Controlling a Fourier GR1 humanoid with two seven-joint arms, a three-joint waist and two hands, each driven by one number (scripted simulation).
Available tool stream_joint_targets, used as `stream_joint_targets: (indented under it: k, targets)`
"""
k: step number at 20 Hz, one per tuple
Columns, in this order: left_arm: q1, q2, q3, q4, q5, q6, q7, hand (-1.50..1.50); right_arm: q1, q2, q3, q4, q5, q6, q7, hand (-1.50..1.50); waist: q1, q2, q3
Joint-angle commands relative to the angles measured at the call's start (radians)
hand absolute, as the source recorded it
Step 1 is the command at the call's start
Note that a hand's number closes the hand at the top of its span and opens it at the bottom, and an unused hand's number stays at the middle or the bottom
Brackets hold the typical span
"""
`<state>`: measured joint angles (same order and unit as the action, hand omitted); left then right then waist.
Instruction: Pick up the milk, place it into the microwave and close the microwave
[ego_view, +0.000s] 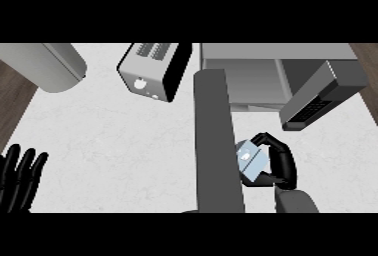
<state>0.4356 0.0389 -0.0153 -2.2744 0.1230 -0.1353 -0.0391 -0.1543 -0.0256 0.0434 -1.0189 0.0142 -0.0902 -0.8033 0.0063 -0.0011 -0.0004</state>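
Curling its black fingers and thumb around the milk (251, 161), the right hand (283, 162) gripped the pale carton just above the white bench (125, 150), below the microwave (255, 80). The microwave's door (322, 95) stood swung open to the left, its grey cavity facing the carton. A toaster (151, 70) sat left of the microwave. At the lower left edge, the left hand (18, 177) rested with straight fingers, released and grasping nothing.
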Motion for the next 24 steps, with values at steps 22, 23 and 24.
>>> stream_joint_targets:
  k: [22, 23, 24]
  targets:
    - [-0.111, 0.028, 0.057, 0.118, 0.035, -0.058, -0.010, -1.50, -0.741, -0.185, -0.248, 0.736, 0.142, -0.416, 0.196, 1.50, 0.059, 0.030, 0.003]
    - [-0.112, 0.023, 0.036, 0.045, 0.040, -0.036, 0.056, -1.50, -0.772, -0.180, -0.254, 0.749, 0.146, -0.473, 0.239, 1.50, 0.067, 0.030, 0.004]
    - [-0.093, 0.044, 0.063, 0.054, 0.050, -0.066, 0.017, -1.50, -0.775, -0.175, -0.242, 0.762, 0.169, -0.536, 0.232, 1.50, 0.075, 0.030, 0.003]
